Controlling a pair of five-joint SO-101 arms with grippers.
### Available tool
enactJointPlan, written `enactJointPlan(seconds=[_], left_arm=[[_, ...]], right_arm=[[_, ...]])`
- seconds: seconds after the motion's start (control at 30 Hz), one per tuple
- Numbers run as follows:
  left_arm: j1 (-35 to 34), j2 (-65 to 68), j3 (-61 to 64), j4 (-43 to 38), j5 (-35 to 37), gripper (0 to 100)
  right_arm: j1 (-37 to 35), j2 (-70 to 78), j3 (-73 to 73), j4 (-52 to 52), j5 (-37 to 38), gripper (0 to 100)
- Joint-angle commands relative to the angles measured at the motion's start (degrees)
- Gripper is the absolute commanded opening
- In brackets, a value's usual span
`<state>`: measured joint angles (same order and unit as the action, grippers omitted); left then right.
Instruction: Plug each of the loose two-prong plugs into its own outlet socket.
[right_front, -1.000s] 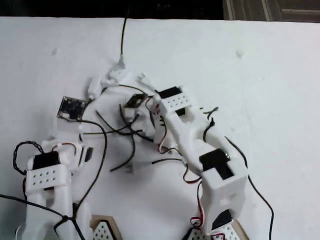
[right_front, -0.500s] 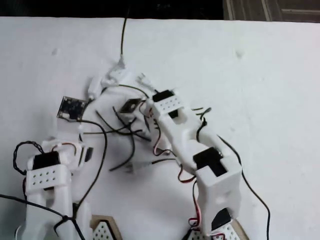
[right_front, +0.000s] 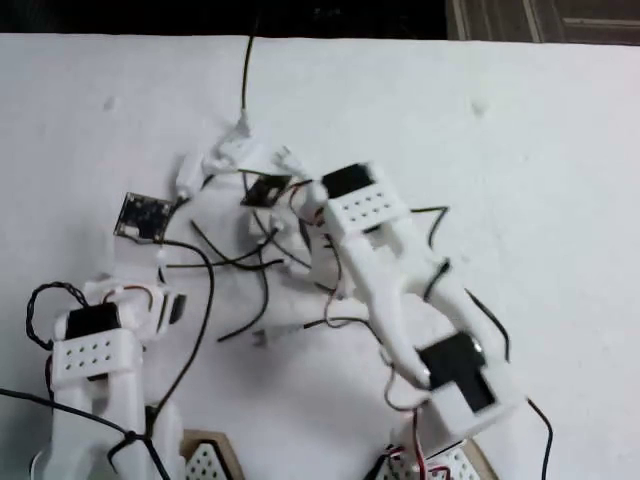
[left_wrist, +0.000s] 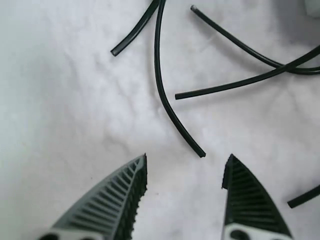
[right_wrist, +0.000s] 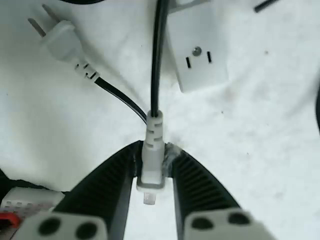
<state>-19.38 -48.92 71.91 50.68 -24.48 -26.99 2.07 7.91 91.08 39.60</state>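
At the lower left of the high view, the left arm (right_front: 90, 355) is seen over the white table (right_front: 520, 150). In its wrist view the left gripper (left_wrist: 185, 162) is spread wide and nothing is held between its ribbed fingers (left_wrist: 120, 200). Bare table is seen in the gap, and the cut end of one of the black cable pieces (left_wrist: 170, 110) lies just beyond the fingertips, untouched.

Toward the centre of the high view, more of these black cable pieces (right_front: 240, 262) are strewn between the two arms, some crossing one another.

From the lower right of the high view, the right arm (right_front: 390, 270) is stretched up and to the left, and its tip is placed just left of centre. In its wrist view the right gripper (right_wrist: 152, 151) is clenched on a white plug (right_wrist: 150, 172), which is gripped by its body while its black cord (right_wrist: 157, 60) runs straight away from the fingers. An outlet socket (right_wrist: 199, 60), white with two slots and a round screw head facing up, lies flat on the table just beside that cord. On the cord's other side, a second white plug (right_wrist: 61, 37) lies loose with both prongs pointing away from the gripper.
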Motion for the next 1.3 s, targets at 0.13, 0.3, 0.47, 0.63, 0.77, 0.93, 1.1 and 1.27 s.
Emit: enactJointPlan(seconds=[0.13,0.3,0.47,0.63,0.77,0.93,1.1,1.27], left_arm=[[-0.6,-1.5,-0.4,0.1,-0.4,25],[-0.2,-2.0,-0.8,0.1,0.0,25],[-0.2,-12.2,-0.4,2.5,3.6,25],[-0.1,-31.4,-0.4,7.5,11.2,21],[3.3,-48.3,-0.4,9.1,14.8,5],[16.6,-55.6,-1.3,10.8,18.8,3],[29.0,-54.9,-2.0,10.6,20.8,2],[40.9,-55.0,-2.1,10.6,20.7,2]], right_arm=[[8.7,-11.1,4.4,1.4,0.0,1.7],[6.5,-23.5,9.8,1.5,-0.1,1.7],[0.5,-39.1,12.4,2.2,-4.7,1.7],[-2.8,-48.3,13.8,2.0,-8.1,1.7],[-5.9,-53.2,13.8,1.7,-13.5,1.7],[-13.6,-59.9,13.8,1.7,-17.5,1.7],[-19.8,-67.0,13.8,1.8,-17.9,1.7],[-23.0,-68.9,17.7,1.3,-17.3,1.8]])
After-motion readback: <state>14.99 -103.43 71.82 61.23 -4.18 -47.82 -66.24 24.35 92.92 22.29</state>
